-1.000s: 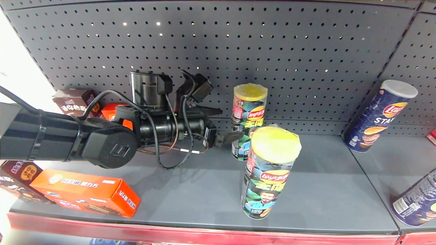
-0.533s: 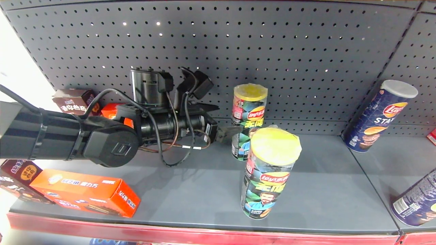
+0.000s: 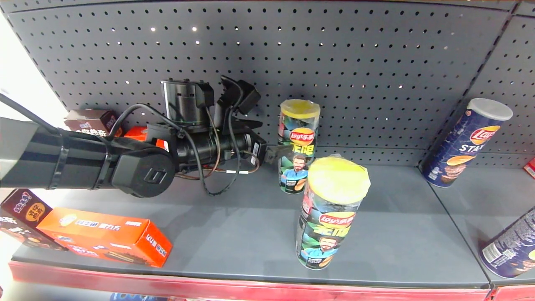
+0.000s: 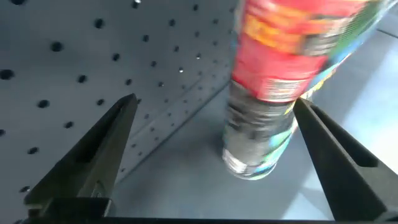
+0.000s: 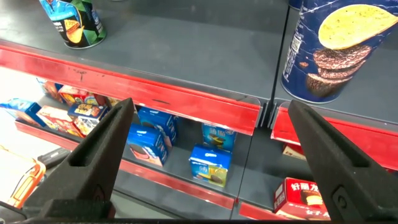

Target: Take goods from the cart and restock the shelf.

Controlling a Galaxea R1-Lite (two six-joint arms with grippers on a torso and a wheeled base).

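1. The left pincer (image 3: 279, 152) is reaching along the back of the shelf (image 3: 234, 234), close to the grey pegboard (image 3: 292, 54). Its fingers are standing spread wide and released.
2. The rear can (image 3: 297, 146), a tall crisp tube with a yellow lid, is standing upright just in front of the pegboard. In the left wrist view the rear can (image 4: 267, 106) is sitting between the two fingers of the left pincer (image 4: 214, 106); one finger (image 4: 329, 149) is lying right against the can's side, the other is staying apart from it.
3. The front can (image 3: 330, 213), of the same multicoloured label with a red logo oval, is standing upright nearer the shelf's red front edge, apart from the rear can.
4. The right pincer (image 5: 211, 107) is hanging released in front of the shelf edge, above a lower shelf stocked with blue boxes (image 5: 210, 165).
5. A dark blue can (image 3: 466, 142) is standing upright near the pegboard in the next bay.
6. An orange box (image 3: 104, 236) with white lettering is lying flat at the front left, touching a brown box (image 3: 25, 217).
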